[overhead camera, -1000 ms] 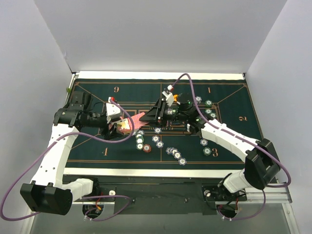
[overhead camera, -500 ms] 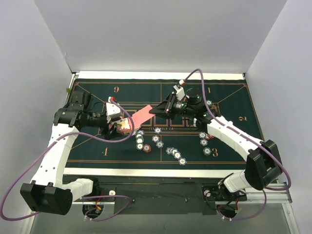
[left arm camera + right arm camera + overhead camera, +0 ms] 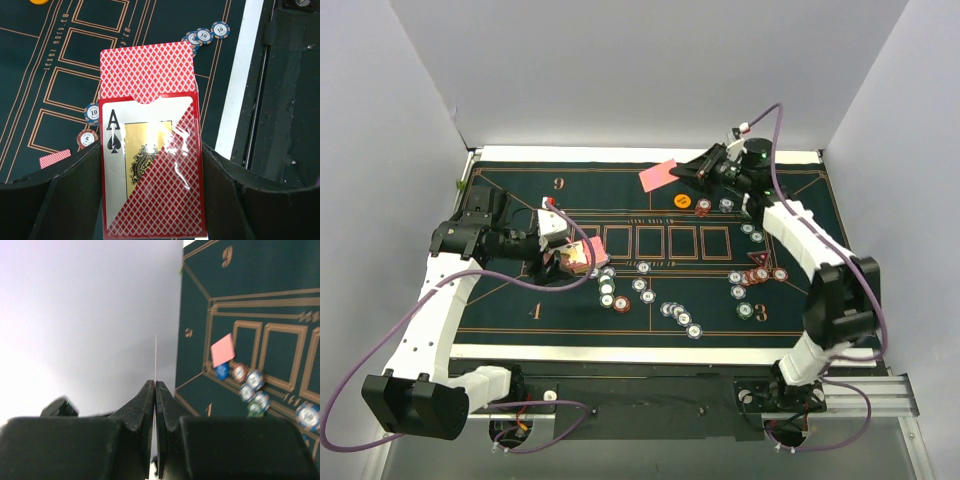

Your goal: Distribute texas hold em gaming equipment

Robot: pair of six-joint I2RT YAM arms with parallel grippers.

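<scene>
My left gripper (image 3: 572, 258) (image 3: 152, 200) is shut on a red card box (image 3: 152, 170) with an ace of spades on its face. Red-backed playing cards (image 3: 147, 70) stick out of the box's open end. At the mat's far edge, my right gripper (image 3: 692, 172) (image 3: 155, 385) is shut on one pink-backed playing card (image 3: 658, 176), held in the air and seen edge-on (image 3: 156, 355) in the right wrist view. Poker chips (image 3: 678, 315) lie scattered mid-mat, with more (image 3: 748, 280) at the right. An orange disc (image 3: 680, 201) and a red triangular marker (image 3: 758, 260) rest on the mat.
The dark green felt mat (image 3: 520, 320) has gold boxes and numbers. A single card (image 3: 55, 159) lies on the felt beside a red chip (image 3: 87, 137). White walls close in the far, left and right sides. A black rail (image 3: 640, 385) runs along the near edge.
The right gripper closed on one card at the box, drew it out and carried it up and away to the far right. The left arm and the box stayed still.
</scene>
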